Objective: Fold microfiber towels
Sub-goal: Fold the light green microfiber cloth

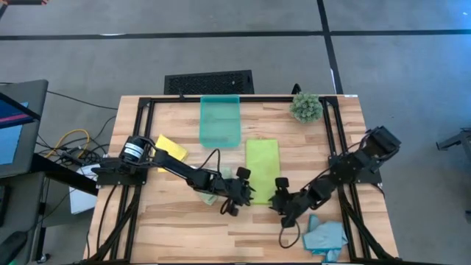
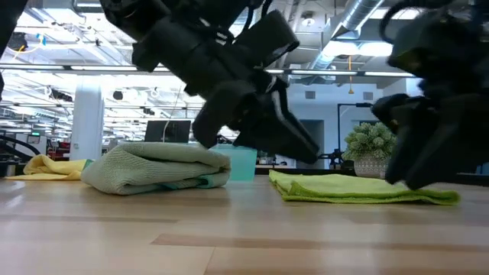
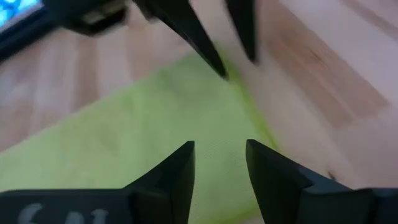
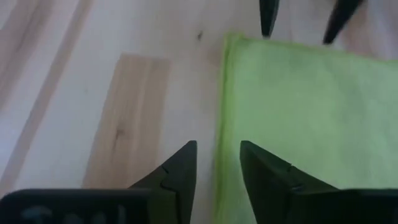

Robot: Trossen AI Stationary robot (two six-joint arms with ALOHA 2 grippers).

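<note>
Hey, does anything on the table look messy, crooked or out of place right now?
Yes. The light blue microfiber towel lies crumpled at the table's near right corner, partly over the edge. The pale green towel is a loose bundle, not a flat fold. The lime green towel lies flat and neatly folded. The yellow towel sits askew at the left.

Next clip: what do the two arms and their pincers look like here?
Both arms are matte black, jointed, with black cables looping alongside. The left arm has a silver-grey cylinder near its base. The left pincer and right pincer each end in two dark, tapered, wedge-shaped fingers.

Gray floor [image 1: 397, 66], exposed ceiling ducts [image 2: 359, 19]
</note>
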